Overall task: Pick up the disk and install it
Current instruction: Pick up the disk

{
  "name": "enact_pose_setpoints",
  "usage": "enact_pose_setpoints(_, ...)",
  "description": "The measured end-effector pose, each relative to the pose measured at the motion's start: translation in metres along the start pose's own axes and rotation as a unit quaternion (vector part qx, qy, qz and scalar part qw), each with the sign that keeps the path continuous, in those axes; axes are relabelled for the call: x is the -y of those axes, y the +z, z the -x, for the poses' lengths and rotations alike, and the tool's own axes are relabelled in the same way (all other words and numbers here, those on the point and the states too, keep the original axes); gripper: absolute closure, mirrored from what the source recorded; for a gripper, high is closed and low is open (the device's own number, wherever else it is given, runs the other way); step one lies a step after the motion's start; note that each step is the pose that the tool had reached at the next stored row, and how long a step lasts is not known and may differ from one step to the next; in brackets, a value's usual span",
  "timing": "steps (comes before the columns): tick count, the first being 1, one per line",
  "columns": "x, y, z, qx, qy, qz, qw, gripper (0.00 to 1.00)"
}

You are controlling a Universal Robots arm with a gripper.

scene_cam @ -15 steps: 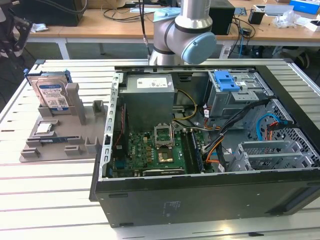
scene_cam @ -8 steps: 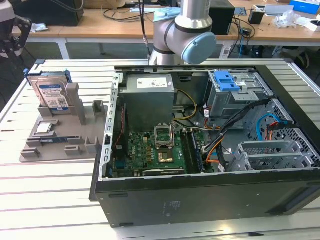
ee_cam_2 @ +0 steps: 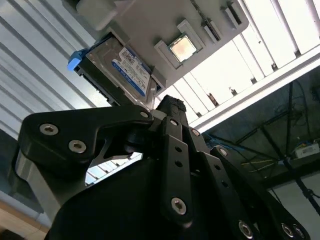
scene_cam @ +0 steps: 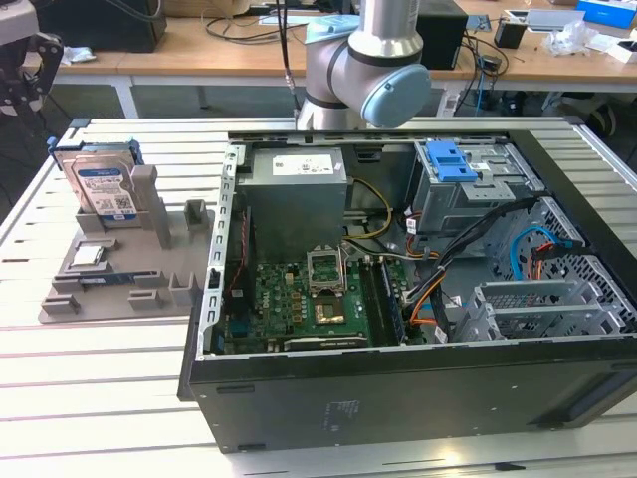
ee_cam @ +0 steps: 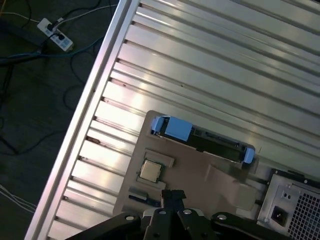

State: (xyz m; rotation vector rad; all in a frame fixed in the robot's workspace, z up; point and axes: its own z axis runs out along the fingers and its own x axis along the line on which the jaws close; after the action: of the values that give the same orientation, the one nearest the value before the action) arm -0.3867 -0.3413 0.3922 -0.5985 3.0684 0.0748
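**Disk parked in holder, pincer empty above it**

You're seeing the disk standing on edge in a slot of the grey holder. The holder is sitting on the slatted tabletop at the exterior view's left, just beside the open PC case. The disk is resting upright w/ its blue bracket framing it, prob. so its top edge is offering a clean grip from above w/o touching the label.

The pincer is hanging over the holder, apart from the disk. In both wrist views its tips are looking pressed together w/ nothing between them, so it's carrying nothing. A small chip is lying flat in the same holder, near the disk.

The drive cage w/ the blue latch is sitting inside the case toward the far right, well apart from the disk, so pickup and install aren't done yet.
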Motion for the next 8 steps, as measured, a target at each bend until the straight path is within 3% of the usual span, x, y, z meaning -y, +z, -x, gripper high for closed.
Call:
enact_pose_setpoints(4, 0.0000, 0.0000, 0.0000, -0.0012, -0.027, 0.0007, 0.9996, 0.89)
enact_pose_setpoints(8, 0.0000, 0.0000, 0.0000, -0.0026, -0.059, 0.0014, 0.9983, 0.89)
